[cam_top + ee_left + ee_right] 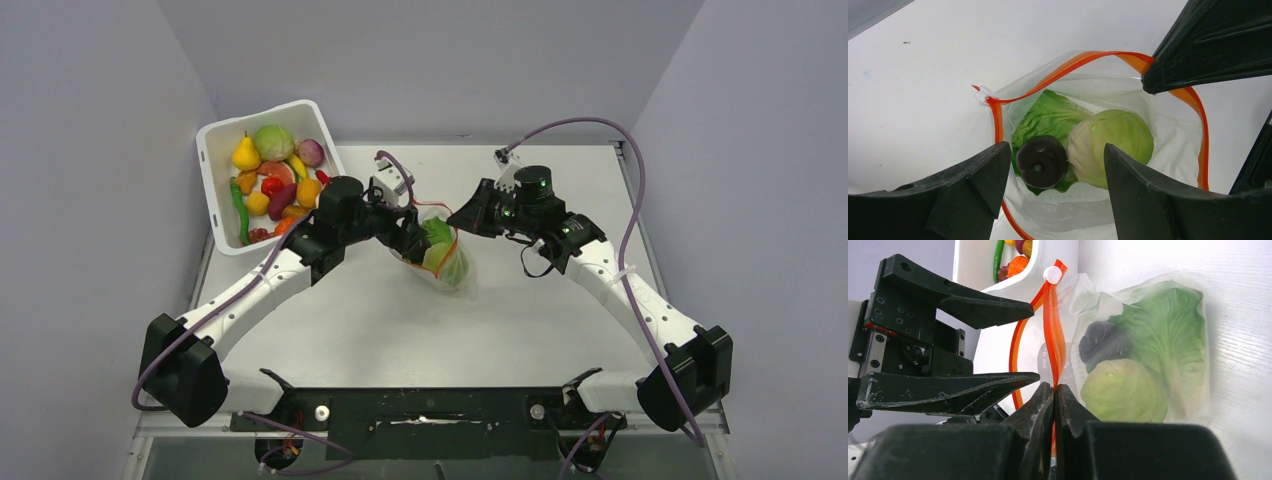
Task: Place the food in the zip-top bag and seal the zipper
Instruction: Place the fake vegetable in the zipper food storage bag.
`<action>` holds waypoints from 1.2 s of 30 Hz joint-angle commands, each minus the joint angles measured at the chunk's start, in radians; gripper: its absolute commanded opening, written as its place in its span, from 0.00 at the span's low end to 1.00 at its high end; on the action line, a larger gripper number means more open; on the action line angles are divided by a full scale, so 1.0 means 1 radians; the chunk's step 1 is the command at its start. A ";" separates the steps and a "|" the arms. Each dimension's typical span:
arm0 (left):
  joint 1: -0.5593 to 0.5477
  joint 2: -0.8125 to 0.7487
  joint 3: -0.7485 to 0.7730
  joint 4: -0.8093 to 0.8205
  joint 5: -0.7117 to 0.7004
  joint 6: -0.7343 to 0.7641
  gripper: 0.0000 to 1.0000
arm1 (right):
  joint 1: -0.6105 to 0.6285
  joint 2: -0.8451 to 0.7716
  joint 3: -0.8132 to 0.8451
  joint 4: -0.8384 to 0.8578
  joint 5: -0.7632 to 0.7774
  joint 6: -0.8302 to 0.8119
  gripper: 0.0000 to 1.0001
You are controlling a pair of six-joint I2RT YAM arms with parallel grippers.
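right gripper point(1054, 390) pinched tight on zipper point(1050, 325), holding zip-top bag point(1088, 295) mouth up
left gripper point(1056, 148) jaws apart over the mouth, dark purple piece point(1042, 161) below btwn them on lettuce point(1045, 112); lift left straight up w/o snagging the rim, keep right pinch firm.

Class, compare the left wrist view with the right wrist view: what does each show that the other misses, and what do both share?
Only the left wrist view looks down into the open mouth of the zip-top bag, the zipper forming a loop. Only the right wrist view shows the white tub; both show the right claw shut on the zipper. Both show the lettuce, pale cabbage and dark purple piece inside the bag.
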 commanded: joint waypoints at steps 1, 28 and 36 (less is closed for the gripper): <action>-0.004 -0.006 0.028 0.029 -0.021 0.009 0.68 | 0.006 -0.007 0.026 0.059 -0.019 -0.001 0.00; 0.169 -0.158 0.113 -0.152 -0.429 -0.126 0.65 | 0.002 -0.027 0.049 -0.004 0.059 -0.082 0.00; 0.401 -0.130 0.122 -0.180 -0.377 -0.139 0.59 | 0.001 -0.039 0.039 -0.001 0.061 -0.085 0.00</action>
